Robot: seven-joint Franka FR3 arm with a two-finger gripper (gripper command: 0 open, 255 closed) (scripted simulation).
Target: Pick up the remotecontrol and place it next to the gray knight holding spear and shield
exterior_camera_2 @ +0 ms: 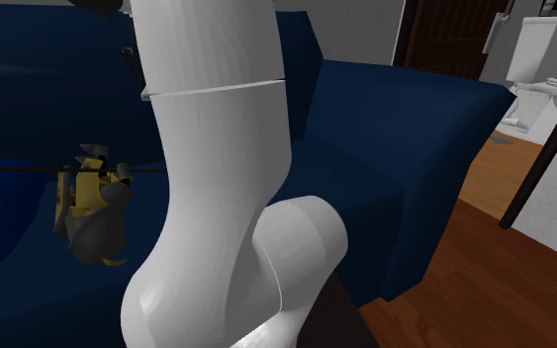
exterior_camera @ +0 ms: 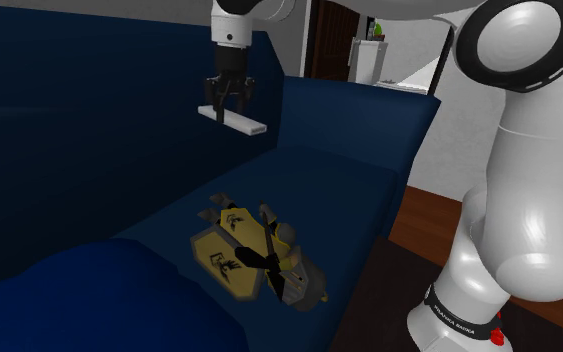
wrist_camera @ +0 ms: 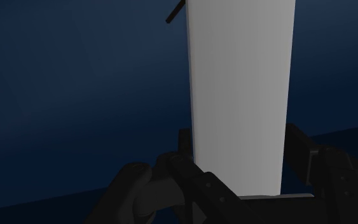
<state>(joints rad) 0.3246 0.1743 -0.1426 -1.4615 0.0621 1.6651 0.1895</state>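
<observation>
The remote control (exterior_camera: 234, 120) is a plain white slab, held in the air over the blue sofa seat near the backrest. My black gripper (exterior_camera: 227, 103) is shut on it from above, and in the wrist view the white slab (wrist_camera: 241, 95) runs away from my fingers (wrist_camera: 187, 168), clasped between them. The knight (exterior_camera: 254, 250), grey and yellow with a shield and a thin dark spear, lies on its side on the seat cushion, well below and nearer the camera than the remote. In the second exterior view the knight (exterior_camera_2: 93, 208) shows left of the arm.
The dark blue sofa (exterior_camera: 349, 190) has a high backrest and an armrest (exterior_camera: 364, 110) at the shoulder view's right. Wooden floor (exterior_camera_2: 484, 267) lies beyond it. A white toilet (exterior_camera_2: 548, 59) stands in the background. The white arm (exterior_camera_2: 222, 168) blocks much of the second exterior view.
</observation>
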